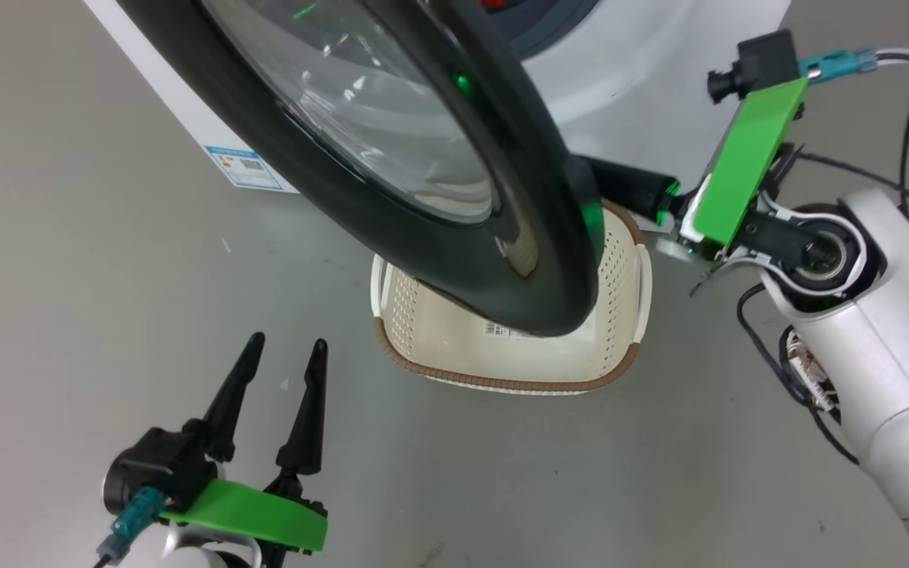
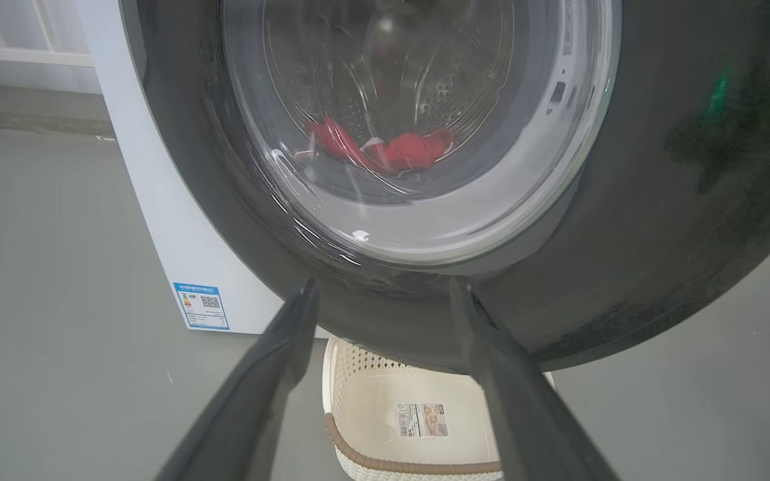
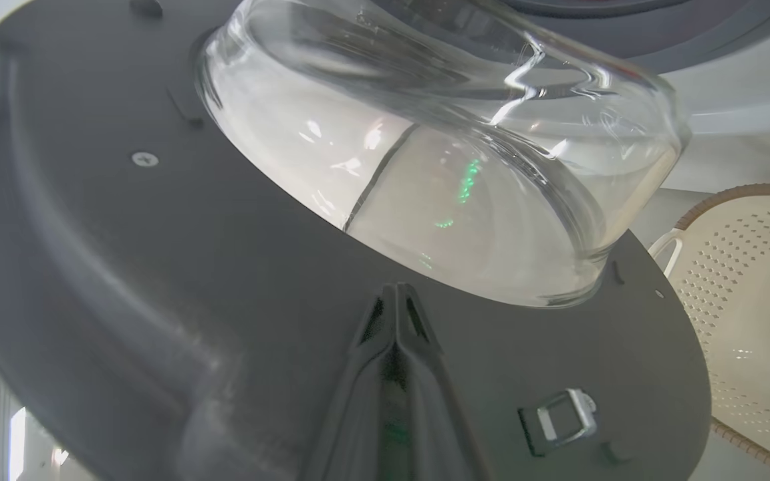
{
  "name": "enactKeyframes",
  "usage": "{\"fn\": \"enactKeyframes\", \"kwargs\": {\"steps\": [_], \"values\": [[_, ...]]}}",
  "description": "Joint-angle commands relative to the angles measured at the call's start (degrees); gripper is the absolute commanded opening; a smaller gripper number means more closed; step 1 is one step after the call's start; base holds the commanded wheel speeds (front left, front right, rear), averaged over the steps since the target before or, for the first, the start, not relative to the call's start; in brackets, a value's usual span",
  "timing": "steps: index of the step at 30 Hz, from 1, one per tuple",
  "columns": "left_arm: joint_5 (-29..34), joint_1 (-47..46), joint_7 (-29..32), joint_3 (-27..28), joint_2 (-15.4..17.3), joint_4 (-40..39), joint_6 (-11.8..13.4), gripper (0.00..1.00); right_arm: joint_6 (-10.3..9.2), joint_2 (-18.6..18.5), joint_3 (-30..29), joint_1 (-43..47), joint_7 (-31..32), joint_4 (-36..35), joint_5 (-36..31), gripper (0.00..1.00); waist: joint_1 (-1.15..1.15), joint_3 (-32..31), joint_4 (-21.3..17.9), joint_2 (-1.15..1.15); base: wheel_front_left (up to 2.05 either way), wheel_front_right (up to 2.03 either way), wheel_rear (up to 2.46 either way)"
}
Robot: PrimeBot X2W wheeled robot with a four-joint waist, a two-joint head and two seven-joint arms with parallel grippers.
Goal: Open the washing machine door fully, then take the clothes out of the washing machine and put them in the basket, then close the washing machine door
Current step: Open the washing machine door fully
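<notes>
At right gripper (image 3: 396,290): fingers pressed together, nothing between them. The tips lie at the dark inner face of the washing machine door (image 1: 549,181), just below the glass bowl (image 3: 438,167); contact cannot be confirmed.

Left gripper (image 1: 288,341): fingers spread wide and empty, well above the grey floor (image 1: 68,276). They point toward the door's outer face and are apart from it.

Door: partly open, swung out from the washing machine (image 1: 628,87) and nearly edge-on in the head view. Outer face is turned to the robot's left; the bowl bulges back toward the right gripper and the machine.

Basket (image 1: 502,383): on the floor under the door's lower rim, mouth up, paper label showing on its bottom. Long axis not clear, as the door covers its far part.

Clothes (image 2: 392,150): red with white trim, low in the steel drum, seen through the glass. Blue label (image 1: 245,167) sits low on the machine's side.
</notes>
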Motion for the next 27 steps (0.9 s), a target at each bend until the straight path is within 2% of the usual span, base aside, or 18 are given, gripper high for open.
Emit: {"fn": "enactKeyframes", "kwargs": {"steps": [1, 12, 15, 17, 18, 27], "values": [[0.32, 0.70, -0.52, 2.03, 1.03, -1.54, -0.33, 1.00, 0.45, 1.38, 0.65, 1.33, 0.47, -1.91, 0.34, 0.00, 0.00, -0.01, 0.04, 0.00, 0.00, 0.00, 0.00], [0.11, 0.58, -0.52, 1.90, 1.03, -1.56, -0.33, 1.00, 0.45, 1.83, 0.29, 2.84, -1.18, -2.03, -1.29, 0.00, 0.00, -0.43, 0.35, 0.00, 0.00, 0.00, 0.00], [0.14, 0.58, -0.52, 1.90, 1.03, -1.45, -0.33, 1.00, 0.45, 1.52, -0.34, 3.33, -2.20, -1.89, -1.71, 0.32, 0.00, -0.86, 0.15, 0.00, 0.00, 0.00, 0.00], [0.14, 0.64, -0.52, 1.80, 1.03, -1.34, -0.33, 1.00, 0.45, 1.28, -0.72, 3.83, -2.77, -1.81, -1.90, 0.80, 0.00, -1.23, -0.06, 0.00, 0.00, 0.00, 0.00], [0.13, 0.63, -0.52, 1.82, 1.03, -1.27, -0.33, 1.00, 0.45, 1.01, -0.92, 4.06, -3.20, -1.81, -2.19, 1.00, 0.00, -1.36, -0.18, 0.00, 0.00, 0.00, 0.00], [0.68, 1.01, -0.52, 2.36, 1.49, -0.77, -0.33, 1.00, 0.45, -0.68, -2.09, 7.79, -7.64, -1.99, -4.14, 1.00, 0.00, -3.13, -2.18, 0.00, 0.00, 0.00, 0.00]]}}
